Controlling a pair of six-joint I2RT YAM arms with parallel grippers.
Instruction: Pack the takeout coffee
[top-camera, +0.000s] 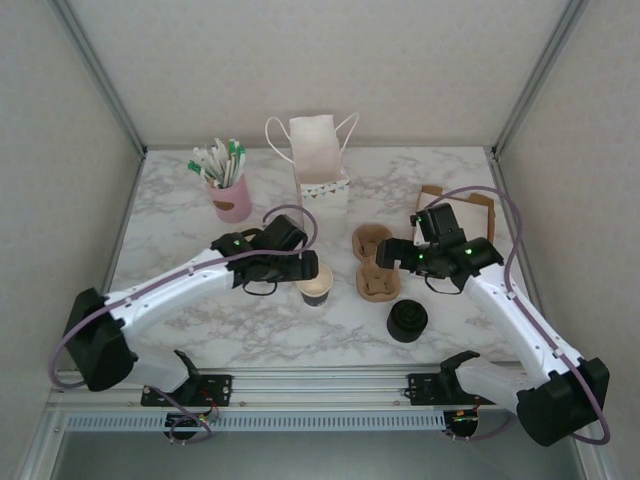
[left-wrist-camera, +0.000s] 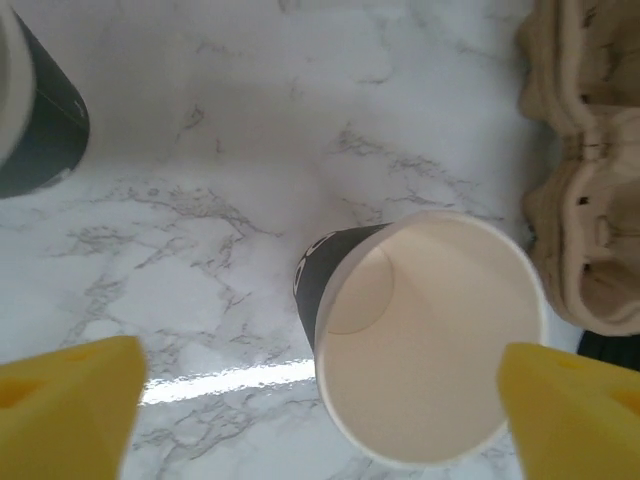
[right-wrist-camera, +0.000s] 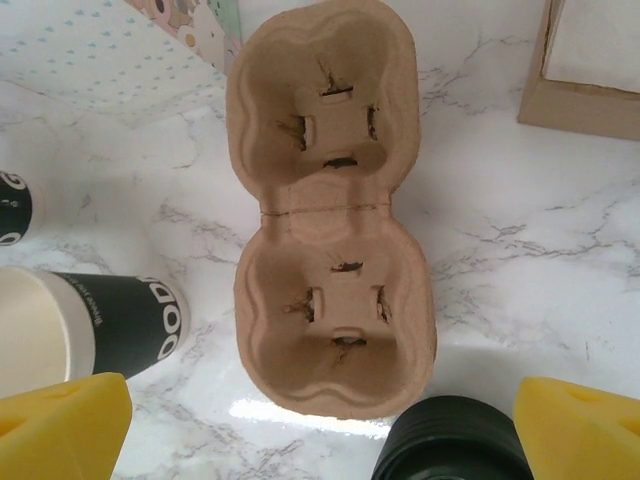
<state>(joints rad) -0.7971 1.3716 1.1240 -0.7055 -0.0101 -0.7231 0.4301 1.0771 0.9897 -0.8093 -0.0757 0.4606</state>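
Note:
A lidless paper cup (left-wrist-camera: 430, 340), cream inside and dark outside, stands upright on the marble table (left-wrist-camera: 200, 200). My left gripper (left-wrist-camera: 320, 400) hangs open over it, one yellow fingertip (left-wrist-camera: 70, 410) well to its left and the other at its right rim. From above, this cup (top-camera: 316, 285) sits just past the left gripper (top-camera: 300, 268). The side of a second cup (left-wrist-camera: 35, 120) shows at the frame edge with its top cut off, so I cannot tell if it is the lidded takeout coffee. My right gripper (right-wrist-camera: 320, 430) is open above the cardboard carrier (right-wrist-camera: 330, 200).
The two-cup carrier (top-camera: 372, 262) lies mid-table with a stack of black lids (top-camera: 407, 320) in front of it. Behind stand a white paper bag (top-camera: 318, 155), a pink cup of sachets (top-camera: 232, 198) and a brown box (top-camera: 470, 215).

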